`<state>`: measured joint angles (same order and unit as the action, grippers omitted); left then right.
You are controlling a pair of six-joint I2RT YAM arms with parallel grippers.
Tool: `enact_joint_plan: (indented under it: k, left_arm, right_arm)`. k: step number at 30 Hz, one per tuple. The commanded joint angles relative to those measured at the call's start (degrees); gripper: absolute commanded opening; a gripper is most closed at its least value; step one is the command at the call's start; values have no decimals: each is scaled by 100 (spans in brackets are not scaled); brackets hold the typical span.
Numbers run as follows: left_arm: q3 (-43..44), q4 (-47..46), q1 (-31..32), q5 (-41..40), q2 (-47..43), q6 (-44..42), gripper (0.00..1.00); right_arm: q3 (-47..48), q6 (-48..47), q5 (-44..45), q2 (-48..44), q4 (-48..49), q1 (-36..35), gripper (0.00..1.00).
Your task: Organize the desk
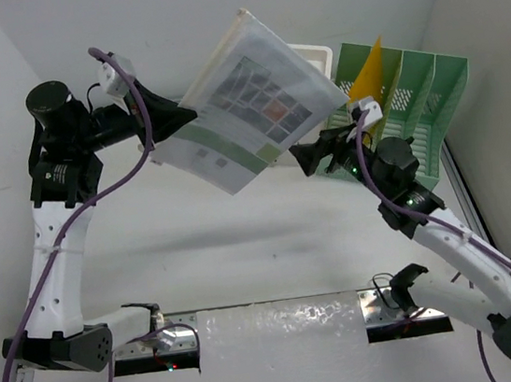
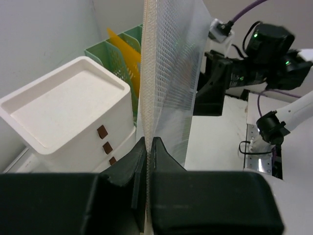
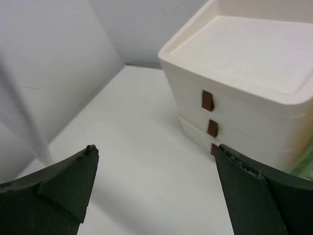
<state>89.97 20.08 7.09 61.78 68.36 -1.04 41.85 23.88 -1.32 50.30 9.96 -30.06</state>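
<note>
left tool (image 2: 146, 143) clenched on mesh pouch (image 1: 253, 97) | right tool (image 3: 155, 149) released | pouch print unreadable

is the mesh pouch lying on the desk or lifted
Lifted: the left gripper pinches the mesh pouch by its edge, and it hangs tilted above the desk.
</note>
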Motion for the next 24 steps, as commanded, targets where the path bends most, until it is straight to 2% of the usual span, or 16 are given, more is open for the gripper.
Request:
enact_joint_plan:
  k: [1, 4, 5, 6, 10, 13, 18, 22, 24]
  left_arm:
    - [257, -890, -208, -16, -199, 605, 0]
    - [372, -952, -270, -157, -200, 631, 0]
    - [363, -988, -279, -157, -191, 701, 0]
    - [372, -1049, -287, -149, -174, 728, 0]
    - [380, -1164, -322, -157, -121, 859, 0]
    - [398, -1199, -375, -157, -95, 895, 0]
    - [311, -1417, -375, 79, -94, 1096, 0]
    - [65, -1629, -375, 255, -165, 1308, 0]
    - [-6, -1673, -375, 352, -218, 1308, 0]
  right_arm:
    - [-360, 1233, -2112, 425, 2710, 475, 98]
    - [-510, 1390, -3308, 970, 4265, 466, 95]
    - [-589, 1487, -3461, 1051, 4922, 458, 95]
    - [-755, 1445, -3602, 1121, 5137, 466, 94]
    - [-809, 577, -4182, 1078, 4526, 466, 94]
    - [-906, 277, -4385, 982, 4498, 458, 94]
    - [-749, 362, -3744, 1130, 4733, 466, 99]
    - [-617, 1408, -3007, 1491, 6347, 466, 99]
    - [-476, 1689, -2725, 1710, 6641, 466, 99]
